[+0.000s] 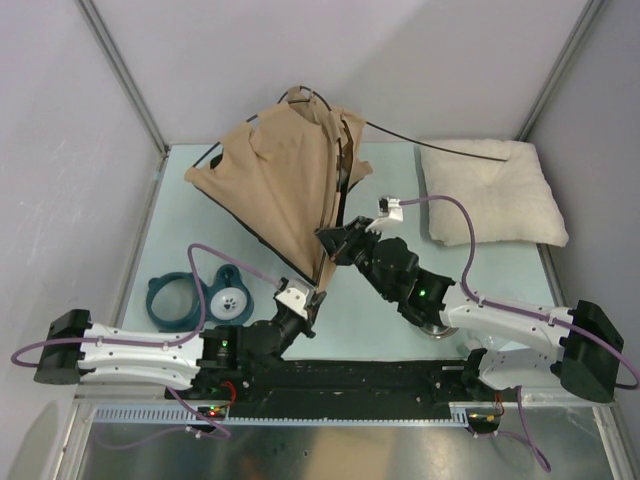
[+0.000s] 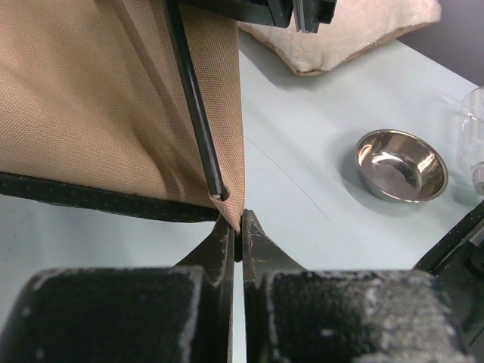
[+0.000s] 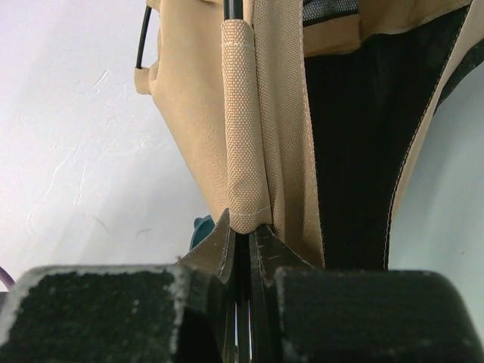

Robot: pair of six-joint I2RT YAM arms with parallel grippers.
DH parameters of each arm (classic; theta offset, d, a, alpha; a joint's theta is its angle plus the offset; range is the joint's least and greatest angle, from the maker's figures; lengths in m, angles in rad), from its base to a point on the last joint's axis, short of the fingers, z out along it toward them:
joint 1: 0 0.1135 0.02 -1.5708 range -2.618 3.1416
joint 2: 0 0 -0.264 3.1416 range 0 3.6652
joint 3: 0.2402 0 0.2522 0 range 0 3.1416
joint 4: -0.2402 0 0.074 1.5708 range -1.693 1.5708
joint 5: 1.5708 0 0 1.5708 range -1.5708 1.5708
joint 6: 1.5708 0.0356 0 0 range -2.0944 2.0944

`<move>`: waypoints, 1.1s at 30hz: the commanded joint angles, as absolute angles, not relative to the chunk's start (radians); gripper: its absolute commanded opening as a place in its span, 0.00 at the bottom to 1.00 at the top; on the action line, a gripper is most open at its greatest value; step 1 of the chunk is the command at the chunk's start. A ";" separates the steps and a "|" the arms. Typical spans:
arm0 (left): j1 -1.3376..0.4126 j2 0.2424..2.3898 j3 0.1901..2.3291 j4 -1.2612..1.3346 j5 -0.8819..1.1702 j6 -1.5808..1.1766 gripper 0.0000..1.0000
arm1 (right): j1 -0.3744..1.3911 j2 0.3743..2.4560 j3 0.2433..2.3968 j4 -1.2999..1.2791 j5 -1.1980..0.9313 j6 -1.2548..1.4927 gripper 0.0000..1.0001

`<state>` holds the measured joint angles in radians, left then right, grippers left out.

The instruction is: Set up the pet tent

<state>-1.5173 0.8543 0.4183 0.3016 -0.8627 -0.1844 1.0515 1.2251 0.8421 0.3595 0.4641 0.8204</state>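
The left tool (image 2: 240,224) is pinched shut on the bottom corner of the pet tent (image 2: 91,98). Just a bit of tan cloth sits between its tips. Right above those tips, the end of a thin black pole (image 2: 193,106) comes down to that corner. I can't tell if the end is tucked in or only resting there.

The right tool (image 3: 246,233) is pinched shut too. It holds the bottom of a tan pocket (image 3: 246,113) sewn on the tent, and a pole goes into the top of that pocket. The black inside of the tent shows just beside it.

Out past both tools, the tent rises up and away like a floppy cone on the counter (image 1: 380,310). It looks about half done to me. The cloth is up, but it sags and has folds. One long pole (image 1: 395,133) sticks out near the top and bends over to the cream pillow (image 1: 490,190), far past the right tool. I think that pole has to go in its place. Then the cloth must be pulled tight so the tent can stand by itself.
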 commanded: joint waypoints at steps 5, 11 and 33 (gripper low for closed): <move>-1.601 0.827 0.389 0.204 -0.708 -0.245 0.00 | 1.014 1.228 0.889 0.512 0.703 0.688 0.00; -1.602 0.826 0.396 0.189 -0.719 -0.244 0.00 | 1.021 1.243 0.888 0.548 0.672 0.639 0.00; -1.591 0.856 0.410 0.158 -0.742 -0.278 0.00 | 1.130 1.197 0.887 0.214 0.579 0.830 0.00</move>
